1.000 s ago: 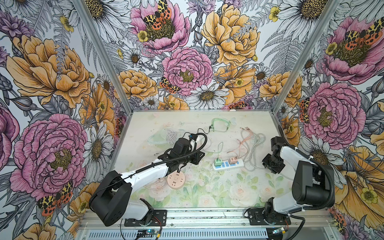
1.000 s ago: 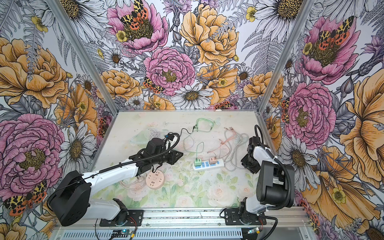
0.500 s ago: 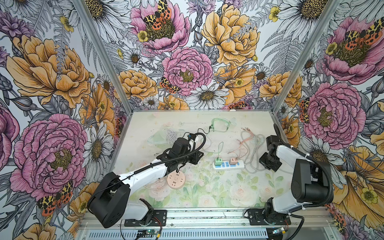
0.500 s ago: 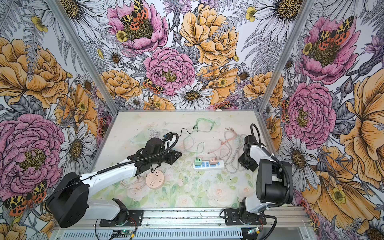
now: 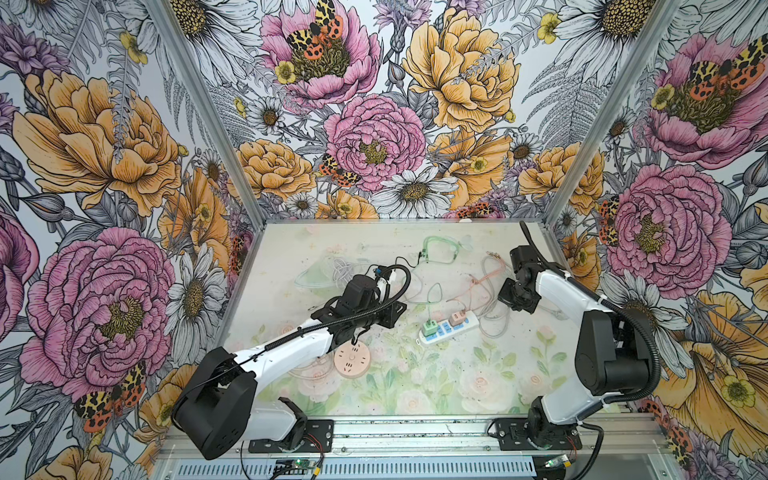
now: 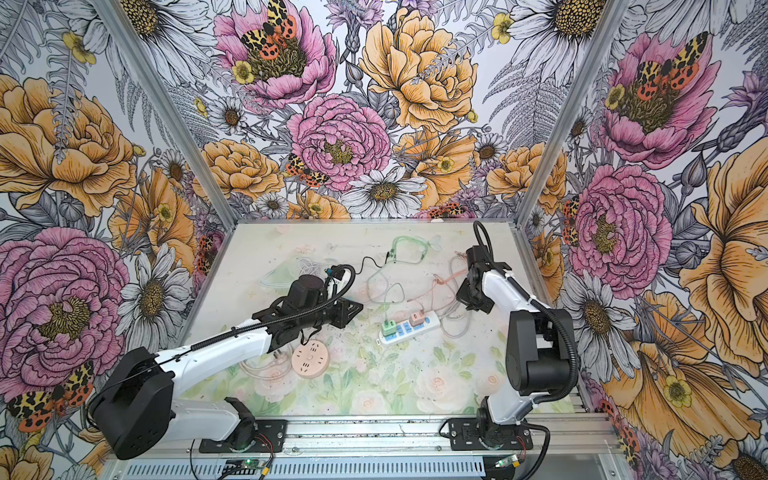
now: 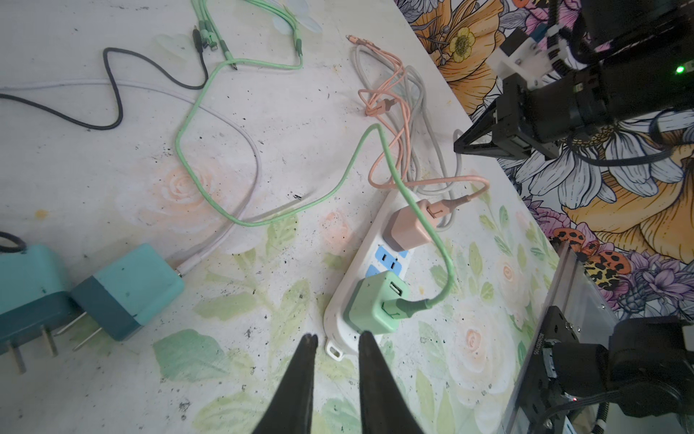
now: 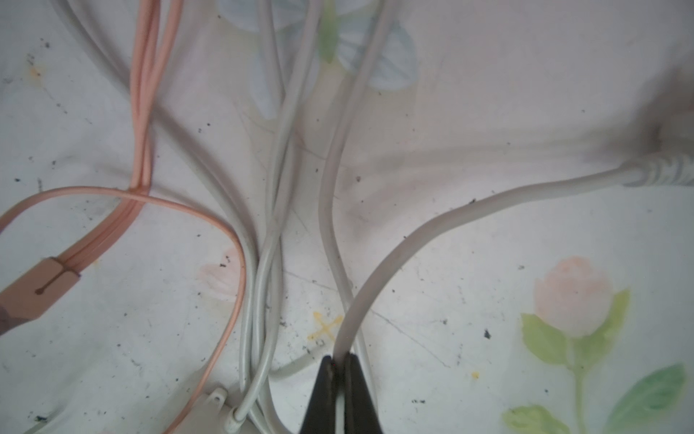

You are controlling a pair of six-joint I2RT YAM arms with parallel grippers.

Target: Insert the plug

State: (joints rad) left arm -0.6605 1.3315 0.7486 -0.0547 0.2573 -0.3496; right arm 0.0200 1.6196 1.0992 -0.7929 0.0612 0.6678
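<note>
Plug (image 8: 666, 171): only its ribbed collar shows in the right wrist view and the body is blurred. It cannot be located in either top view. Its grey cord (image 8: 413, 233) is pinched between the pressed-together fingers of the right gripper (image 8: 340, 366), right of centre in both top views, near the power strip (image 5: 451, 328). Left gripper (image 7: 336, 338): slightly spread, empty, left of the strip at mid-frame.

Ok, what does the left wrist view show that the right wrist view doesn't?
Left wrist only: the white power strip with a green charger and a pink charger plugged in, two loose teal chargers, and the open, empty left tool. Right wrist only: the right tool up close, shut on a grey cable. Both: the pink cable lying on the table.
</note>
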